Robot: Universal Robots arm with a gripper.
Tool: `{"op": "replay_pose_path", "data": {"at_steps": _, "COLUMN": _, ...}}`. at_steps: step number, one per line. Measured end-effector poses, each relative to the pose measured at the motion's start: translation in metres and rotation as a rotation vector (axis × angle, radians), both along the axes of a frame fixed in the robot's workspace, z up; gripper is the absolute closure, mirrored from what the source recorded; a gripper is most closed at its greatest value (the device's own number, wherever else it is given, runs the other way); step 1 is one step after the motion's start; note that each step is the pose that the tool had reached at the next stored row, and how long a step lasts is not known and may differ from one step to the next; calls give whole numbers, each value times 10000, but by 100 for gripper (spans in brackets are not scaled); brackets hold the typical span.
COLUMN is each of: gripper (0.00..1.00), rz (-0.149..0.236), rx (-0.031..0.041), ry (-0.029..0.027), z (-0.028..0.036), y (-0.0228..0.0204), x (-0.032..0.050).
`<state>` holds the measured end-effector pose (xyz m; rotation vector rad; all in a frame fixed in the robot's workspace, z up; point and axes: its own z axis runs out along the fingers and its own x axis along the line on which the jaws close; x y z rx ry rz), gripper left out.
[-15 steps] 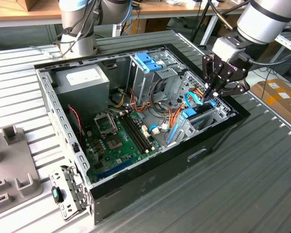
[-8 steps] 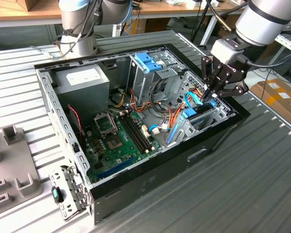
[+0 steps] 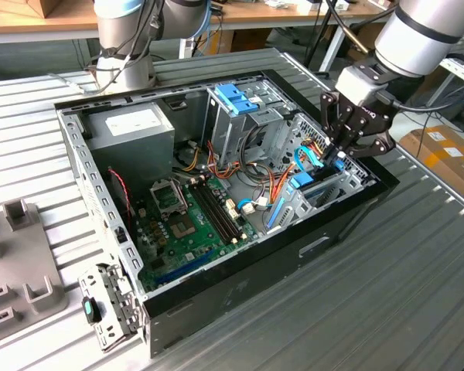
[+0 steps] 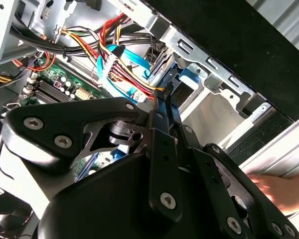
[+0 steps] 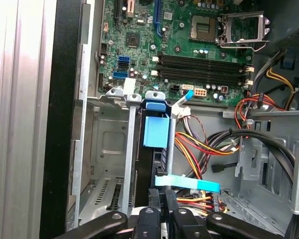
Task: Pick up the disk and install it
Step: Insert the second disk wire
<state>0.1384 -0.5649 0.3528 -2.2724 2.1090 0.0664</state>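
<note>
- Hand (image 3: 339, 151): black, linked fingers, poised over the drive bay at the corner of the open computer case (image 3: 240, 278). In both wrist views the fingers (image 5: 162, 199) are drawn together, tips nearly meeting. They appear clenched on the upper edge of the disk.
- Disk (image 5: 156, 130): stands on edge in the metal drive cage (image 5: 127, 149), directly below the fingertips. It has a dark body with bright blue plastic at its top. In the exterior view its blue rail (image 3: 305, 179) shows just under the hand.
- Blue flat cable (image 5: 187, 183): lies across the bay, just beside the fingertips.
- Bundle of red, yellow and orange wires (image 5: 199, 147): beside the disk, on the side away from the case wall.
- Motherboard (image 5: 189, 40): green, with memory slots and an open processor socket, beyond the disk from the hand.
- Tall cage with a blue plastic bracket (image 3: 236, 97): inside the case, well apart from the hand.
- Power supply (image 3: 131, 127): grey box at the far corner of the case.
- Counter (image 3: 402, 294): ribbed metal, carrying the case.
- A person's hand (image 4: 281, 191): seen in the second wrist view, outside the case wall.
</note>
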Motion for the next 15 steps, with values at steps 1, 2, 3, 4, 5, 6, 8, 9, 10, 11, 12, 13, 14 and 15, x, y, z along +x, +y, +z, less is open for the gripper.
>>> {"op": "replay_pose_path", "data": {"at_steps": 1, "gripper": 84, "rz": -1, "rx": -2, "ry": 0, "z": -1, "y": -1, "x": -2}}
{"op": "replay_pose_path", "data": {"at_steps": 2, "gripper": 84, "rz": 0, "rx": -2, "ry": 0, "z": -7, "y": -1, "x": -3}}
{"op": "replay_pose_path", "data": {"at_steps": 3, "gripper": 84, "rz": 0, "rx": -1, "ry": 0, "z": -13, "y": -1, "x": -3}}
{"op": "replay_pose_path", "data": {"at_steps": 4, "gripper": 84, "rz": 0, "rx": -2, "ry": 0, "z": -18, "y": -2, "x": -3}}
{"op": "replay_pose_path", "data": {"at_steps": 5, "gripper": 84, "rz": -5, "rx": -3, "ry": 0, "z": -20, "y": -2, "x": -4}}
{"op": "replay_pose_path", "data": {"at_steps": 6, "gripper": 84, "rz": -16, "rx": -3, "ry": 1, "z": -22, "y": -2, "x": -4}}
{"op": "replay_pose_path", "data": {"at_steps": 8, "gripper": 84, "rz": -34, "rx": -2, "ry": 0, "z": -25, "y": -2, "x": -4}}
{"op": "replay_pose_path", "data": {"at_steps": 9, "gripper": 84, "rz": -74, "rx": -2, "ry": 0, "z": -26, "y": -2, "x": -3}}
{"op": "replay_pose_path", "data": {"at_steps": 10, "gripper": 84, "rz": -143, "rx": -2, "ry": 1, "z": -27, "y": -2, "x": -4}}
{"op": "replay_pose_path", "data": {"at_steps": 11, "gripper": 84, "rz": -143, "rx": -2, "ry": 0, "z": -27, "y": -2, "x": -4}}
{"op": "replay_pose_path", "data": {"at_steps": 12, "gripper": 84, "rz": -144, "rx": 0, "ry": 0, "z": -27, "y": -2, "x": -4}}
{"op": "replay_pose_path", "data": {"at_steps": 13, "gripper": 84, "rz": -145, "rx": 1, "ry": 0, "z": -27, "y": -2, "x": -4}}
{"op": "replay_pose_path", "data": {"at_steps": 14, "gripper": 84, "rz": -146, "rx": 1, "ry": 1, "z": -27, "y": -2, "x": -4}}
{"op": "replay_pose_path", "data": {"at_steps": 15, "gripper": 84, "rz": -147, "rx": 2, "ry": 0, "z": -27, "y": -2, "x": -4}}
